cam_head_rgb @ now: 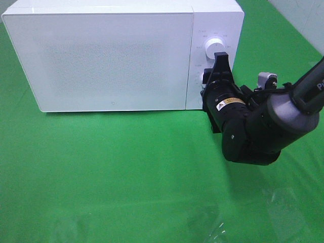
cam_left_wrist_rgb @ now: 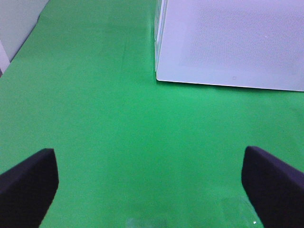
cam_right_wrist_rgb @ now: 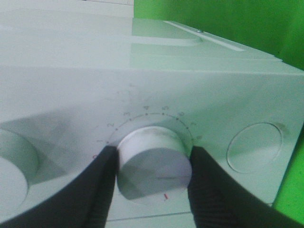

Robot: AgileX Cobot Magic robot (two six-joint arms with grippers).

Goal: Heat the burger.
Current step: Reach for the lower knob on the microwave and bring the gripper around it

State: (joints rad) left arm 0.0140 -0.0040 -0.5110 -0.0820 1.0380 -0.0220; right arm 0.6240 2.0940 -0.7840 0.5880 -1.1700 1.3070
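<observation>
The burger is out of view; the white microwave (cam_head_rgb: 106,55) stands with its door closed. My right gripper (cam_head_rgb: 208,80) is at the control panel, shut on the lower dial (cam_right_wrist_rgb: 153,164). Its two black fingers (cam_right_wrist_rgb: 97,190) press the dial's sides, and a red mark shows on the dial's face. A scale of numbers arcs around the dial. The upper knob (cam_head_rgb: 211,48) is free. My left gripper (cam_left_wrist_rgb: 151,185) is open above bare green cloth, short of the microwave's front corner (cam_left_wrist_rgb: 159,76), with nothing between its fingers (cam_left_wrist_rgb: 28,185).
A green cloth (cam_head_rgb: 126,167) covers the table. A round button (cam_right_wrist_rgb: 254,147) sits beside the gripped dial on the panel. The right arm's black body (cam_head_rgb: 253,121) hangs in front of the microwave's right end. A pale wall (cam_left_wrist_rgb: 14,28) borders the cloth.
</observation>
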